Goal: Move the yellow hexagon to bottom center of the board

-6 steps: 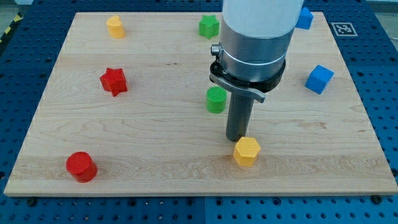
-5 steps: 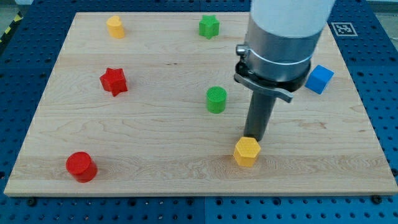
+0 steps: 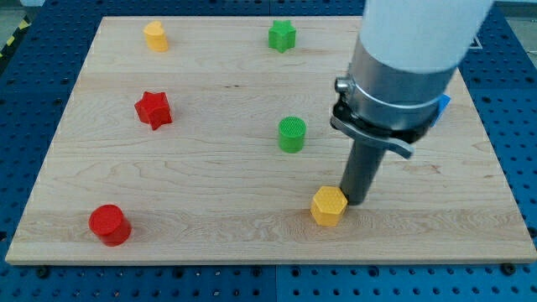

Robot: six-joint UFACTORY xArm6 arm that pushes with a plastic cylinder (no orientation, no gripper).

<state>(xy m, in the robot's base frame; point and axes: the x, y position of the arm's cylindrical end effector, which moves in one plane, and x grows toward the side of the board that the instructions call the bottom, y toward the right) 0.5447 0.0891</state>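
The yellow hexagon (image 3: 328,206) lies on the wooden board (image 3: 210,180) near the view's bottom edge, a little right of centre. My tip (image 3: 356,201) stands right beside it on its right side, touching or nearly touching it. The arm's large grey and white body rises above the rod and covers the board's upper right.
A second yellow block (image 3: 154,36) and a green star (image 3: 283,35) sit near the view's top. A red star (image 3: 153,109) is at the left, a red cylinder (image 3: 109,224) at the bottom left, a green cylinder (image 3: 292,134) in the middle. A blue block (image 3: 441,104) peeks out behind the arm.
My tip has swung from the hexagon's upper left round to its right side. The yellow hexagon has slid slightly to the left.
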